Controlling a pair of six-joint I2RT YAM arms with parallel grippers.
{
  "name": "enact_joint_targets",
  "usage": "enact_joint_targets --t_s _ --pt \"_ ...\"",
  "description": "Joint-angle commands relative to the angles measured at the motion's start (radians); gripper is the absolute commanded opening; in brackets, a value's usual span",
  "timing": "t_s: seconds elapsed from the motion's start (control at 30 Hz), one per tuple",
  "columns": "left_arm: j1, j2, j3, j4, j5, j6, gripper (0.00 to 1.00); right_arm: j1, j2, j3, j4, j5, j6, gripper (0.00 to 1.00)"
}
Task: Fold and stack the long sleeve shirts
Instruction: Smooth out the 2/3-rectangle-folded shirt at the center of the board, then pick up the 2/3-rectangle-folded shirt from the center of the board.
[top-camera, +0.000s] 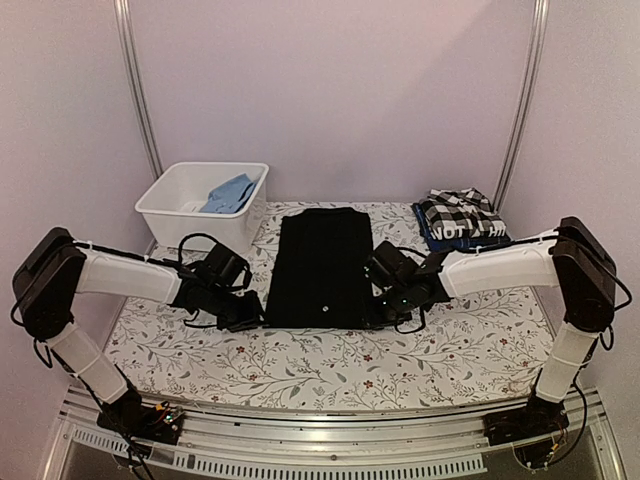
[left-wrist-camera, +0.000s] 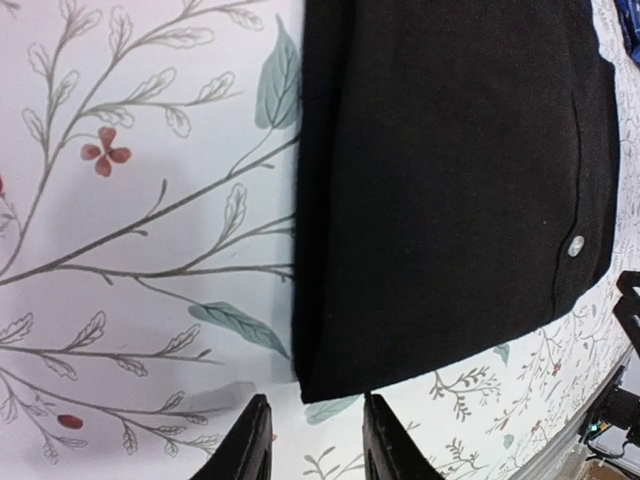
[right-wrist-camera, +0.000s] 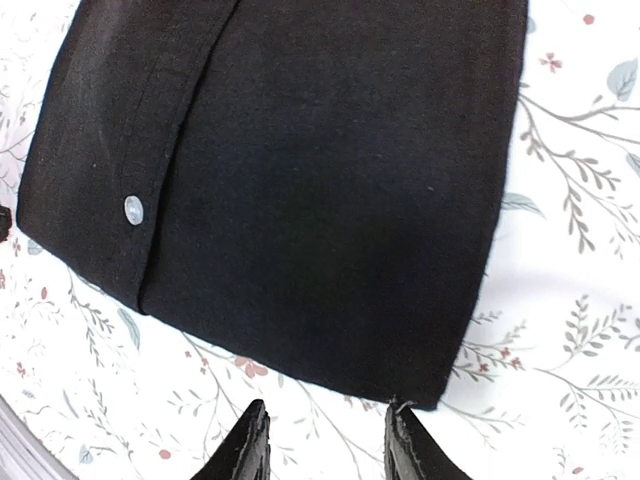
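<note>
The plain black collared shirt (top-camera: 322, 265) lies flat mid-table, folded into a long rectangle, one white button (right-wrist-camera: 133, 209) showing near its near edge. My left gripper (top-camera: 250, 312) sits low at the shirt's near left corner (left-wrist-camera: 320, 390). Its fingers (left-wrist-camera: 252, 445) stand apart with only tablecloth between them. My right gripper (top-camera: 388, 305) is at the near right corner (right-wrist-camera: 430, 395), open too, its right fingertip (right-wrist-camera: 408, 440) just short of the hem. At the back right, a black-and-white checked shirt (top-camera: 460, 210) lies folded on a dark one with white lettering (top-camera: 468, 235).
A white plastic bin (top-camera: 165, 205) holding blue cloth (top-camera: 230, 193) stands at the back left. The floral tablecloth (top-camera: 330, 355) covers the table. A metal rail (top-camera: 330, 455) runs along the near edge, and two poles rise at the back.
</note>
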Motion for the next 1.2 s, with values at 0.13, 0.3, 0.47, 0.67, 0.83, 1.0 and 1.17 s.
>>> enact_joint_targets --t_s 0.13,0.3,0.47,0.67,0.83,1.0,1.17 --pt "0.037 -0.023 -0.054 0.057 0.065 0.023 0.31 -0.101 -0.158 -0.244 0.18 -0.18 0.046 0.36" --pt "0.047 -0.014 -0.073 0.088 0.095 0.018 0.27 -0.149 -0.189 -0.344 0.284 -0.247 0.081 0.33" --pt "0.049 -0.011 -0.075 0.086 0.097 0.018 0.26 -0.163 -0.176 -0.378 0.347 -0.285 0.103 0.31" --pt "0.049 -0.01 -0.085 0.086 0.096 0.016 0.25 -0.181 -0.164 -0.397 0.39 -0.301 0.14 0.31" --pt "0.049 -0.01 -0.09 0.088 0.098 0.011 0.24 -0.197 -0.163 -0.398 0.411 -0.246 0.181 0.32" --pt "0.05 -0.005 -0.091 0.089 0.098 0.007 0.24 -0.192 -0.112 -0.353 0.361 -0.227 0.175 0.32" --pt "0.049 -0.002 -0.095 0.092 0.101 0.005 0.24 -0.173 -0.082 -0.34 0.331 -0.19 0.168 0.31"
